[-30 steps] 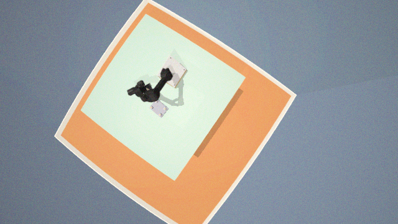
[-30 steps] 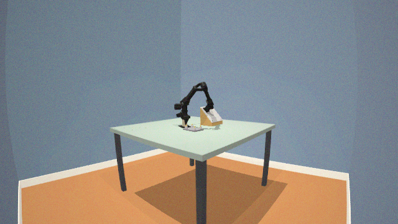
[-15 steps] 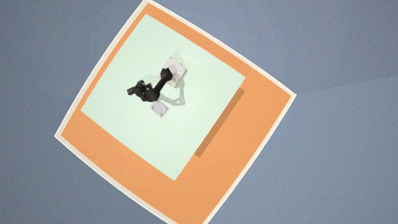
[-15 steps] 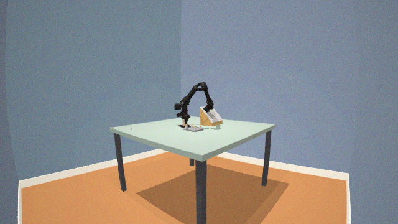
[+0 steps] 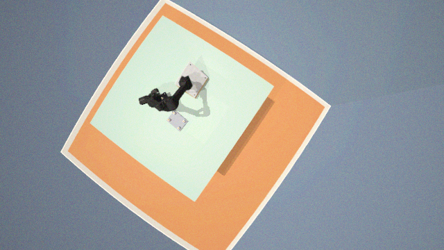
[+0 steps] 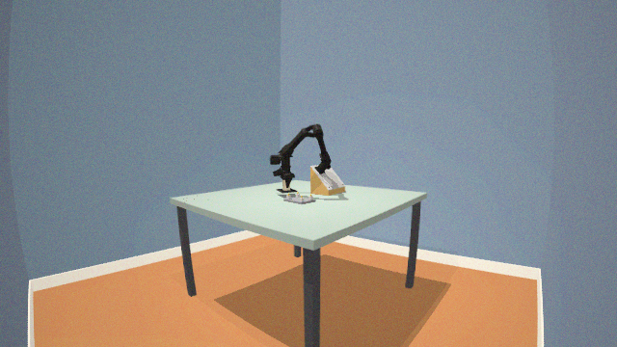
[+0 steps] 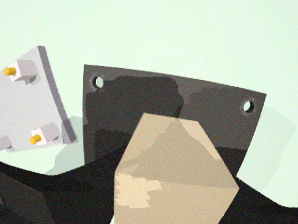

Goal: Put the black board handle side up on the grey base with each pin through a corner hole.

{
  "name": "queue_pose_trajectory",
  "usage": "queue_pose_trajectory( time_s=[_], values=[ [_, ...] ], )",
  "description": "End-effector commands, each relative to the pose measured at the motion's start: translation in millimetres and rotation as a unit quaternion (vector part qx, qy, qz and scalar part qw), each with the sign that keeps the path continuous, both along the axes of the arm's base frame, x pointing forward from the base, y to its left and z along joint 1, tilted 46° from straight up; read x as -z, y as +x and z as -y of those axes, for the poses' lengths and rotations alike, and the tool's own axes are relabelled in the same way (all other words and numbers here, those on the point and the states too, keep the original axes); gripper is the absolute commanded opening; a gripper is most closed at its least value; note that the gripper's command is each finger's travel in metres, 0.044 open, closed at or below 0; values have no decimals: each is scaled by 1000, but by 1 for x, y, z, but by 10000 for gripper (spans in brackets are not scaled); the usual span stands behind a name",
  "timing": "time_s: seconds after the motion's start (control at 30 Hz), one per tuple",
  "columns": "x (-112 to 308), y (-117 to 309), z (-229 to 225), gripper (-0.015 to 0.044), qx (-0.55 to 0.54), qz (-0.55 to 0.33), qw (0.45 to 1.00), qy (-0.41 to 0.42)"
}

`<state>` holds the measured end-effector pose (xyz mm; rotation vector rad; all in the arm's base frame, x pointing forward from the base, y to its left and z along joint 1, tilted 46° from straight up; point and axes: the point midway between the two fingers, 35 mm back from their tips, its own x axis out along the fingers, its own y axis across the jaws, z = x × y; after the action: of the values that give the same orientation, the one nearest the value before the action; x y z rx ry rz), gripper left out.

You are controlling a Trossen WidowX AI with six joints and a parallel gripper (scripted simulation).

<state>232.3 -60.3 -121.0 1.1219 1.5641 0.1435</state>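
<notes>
The table [image 5: 222, 114] [image 6: 299, 217] carries all but the board! The arm [image 5: 171, 104] [image 6: 315, 130] arches down from the sloped stand [image 5: 199, 78] [image 6: 315, 182], and its gripper [image 6: 287, 183] is clamped on the tan handle [image 6: 285, 185] [image 7: 175, 160]! Under that handle hangs the board [image 6: 281, 191] [image 7: 135, 97], beside the base [image 5: 177, 121] [image 6: 298, 200] [image 7: 22, 110], not on it! And there are the pins [image 7: 35, 139], gold atop their posts [image 7: 47, 134], bare of any board!

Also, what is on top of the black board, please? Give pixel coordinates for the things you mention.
A tan handle [image 7: 165, 155] stands on the black board [image 7: 135, 95], gripped by the claw [image 6: 287, 183]. The board's near corners are hidden in the wrist view.
</notes>
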Motion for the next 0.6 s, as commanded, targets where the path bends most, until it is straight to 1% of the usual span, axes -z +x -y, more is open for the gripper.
queue_pose_trajectory(
  time_s=[0.0,0.43,0.57],
  values=[
    [-10,2,12,0,0,6,1000,-6],
    [-34,-4,34,0,-1,6,1000,-5],
    [-36,-5,35,0,-1,6,1000,-5]
  ],
)
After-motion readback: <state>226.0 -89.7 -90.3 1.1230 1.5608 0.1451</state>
